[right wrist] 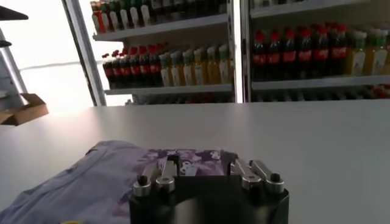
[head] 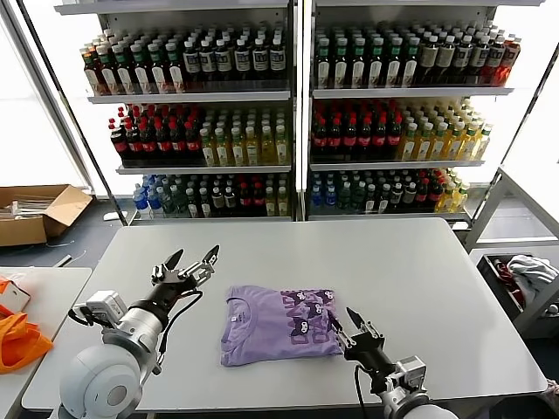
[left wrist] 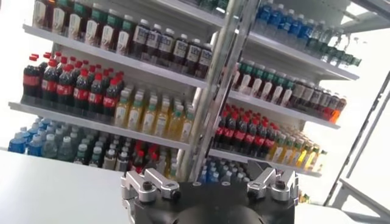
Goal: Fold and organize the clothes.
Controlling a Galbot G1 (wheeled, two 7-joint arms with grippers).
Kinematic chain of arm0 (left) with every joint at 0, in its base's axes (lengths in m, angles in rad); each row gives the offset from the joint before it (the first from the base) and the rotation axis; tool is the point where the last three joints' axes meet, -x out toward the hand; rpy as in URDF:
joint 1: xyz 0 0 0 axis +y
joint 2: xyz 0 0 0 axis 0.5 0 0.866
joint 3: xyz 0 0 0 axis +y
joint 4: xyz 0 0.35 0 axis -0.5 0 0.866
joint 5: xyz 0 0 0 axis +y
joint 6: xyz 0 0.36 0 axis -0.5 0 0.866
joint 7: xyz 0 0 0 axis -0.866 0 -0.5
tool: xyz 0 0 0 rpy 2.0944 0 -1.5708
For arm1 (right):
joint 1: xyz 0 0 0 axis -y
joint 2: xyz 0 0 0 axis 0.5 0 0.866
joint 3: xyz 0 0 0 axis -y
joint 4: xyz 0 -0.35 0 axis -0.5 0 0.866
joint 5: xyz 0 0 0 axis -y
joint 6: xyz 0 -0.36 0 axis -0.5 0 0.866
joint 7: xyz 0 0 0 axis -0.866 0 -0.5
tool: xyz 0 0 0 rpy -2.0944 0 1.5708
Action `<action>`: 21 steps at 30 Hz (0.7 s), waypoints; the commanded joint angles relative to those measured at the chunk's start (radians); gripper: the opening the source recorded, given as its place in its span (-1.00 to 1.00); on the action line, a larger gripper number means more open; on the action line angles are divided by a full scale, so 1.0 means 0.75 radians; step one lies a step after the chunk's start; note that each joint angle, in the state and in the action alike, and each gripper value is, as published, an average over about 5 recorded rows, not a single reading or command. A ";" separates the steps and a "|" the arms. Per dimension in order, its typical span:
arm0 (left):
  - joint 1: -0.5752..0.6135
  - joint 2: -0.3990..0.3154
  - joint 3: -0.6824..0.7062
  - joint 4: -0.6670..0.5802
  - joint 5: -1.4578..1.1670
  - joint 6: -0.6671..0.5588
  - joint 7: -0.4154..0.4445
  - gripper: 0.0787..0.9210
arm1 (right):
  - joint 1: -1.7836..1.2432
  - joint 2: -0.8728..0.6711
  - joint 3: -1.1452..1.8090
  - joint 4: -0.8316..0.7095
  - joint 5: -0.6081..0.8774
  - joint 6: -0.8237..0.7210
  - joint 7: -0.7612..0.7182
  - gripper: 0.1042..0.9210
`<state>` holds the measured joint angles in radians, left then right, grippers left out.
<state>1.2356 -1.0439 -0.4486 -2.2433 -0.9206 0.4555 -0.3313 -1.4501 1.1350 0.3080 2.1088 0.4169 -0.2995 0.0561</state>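
Note:
The clothes are one lavender T-shirt (head: pixel 278 326), lying folded into a flat rectangle on the grey table (head: pixel 419 279). Its dark purple-and-white print faces up on the right half. My right gripper (head: pixel 342 318) sits low at the shirt's right edge, open, its fingers apart with nothing clamped. In the right wrist view the printed fabric (right wrist: pixel 195 159) shows between the spread fingers of that gripper (right wrist: pixel 199 161). My left gripper (head: pixel 196 255) hangs open above the table, to the left of the shirt and clear of it. The left wrist view faces the bottle shelves.
Shelves of bottles (head: pixel 297 105) stand behind the table. Orange fabric (head: pixel 19 340) lies on a side table at the left, and a cardboard box (head: pixel 35 212) sits on the floor beyond it. A bin with cloth (head: pixel 524 275) is at the right.

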 commanded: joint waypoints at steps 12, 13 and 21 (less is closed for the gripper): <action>0.126 -0.023 -0.051 -0.048 0.054 -0.005 0.023 0.77 | 0.318 0.227 -0.317 -0.408 0.002 -0.218 0.238 0.73; 0.128 -0.027 -0.049 -0.047 0.058 -0.005 0.024 0.77 | 0.312 0.223 -0.315 -0.404 0.006 -0.217 0.239 0.75; 0.139 -0.033 -0.058 -0.059 0.068 -0.007 0.040 0.77 | 0.231 0.149 -0.152 0.067 -0.011 0.039 0.163 0.76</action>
<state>1.3172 -1.0642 -0.4802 -2.2811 -0.8782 0.4511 -0.3111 -1.2663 1.2601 0.1237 1.9282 0.4043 -0.3842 0.1803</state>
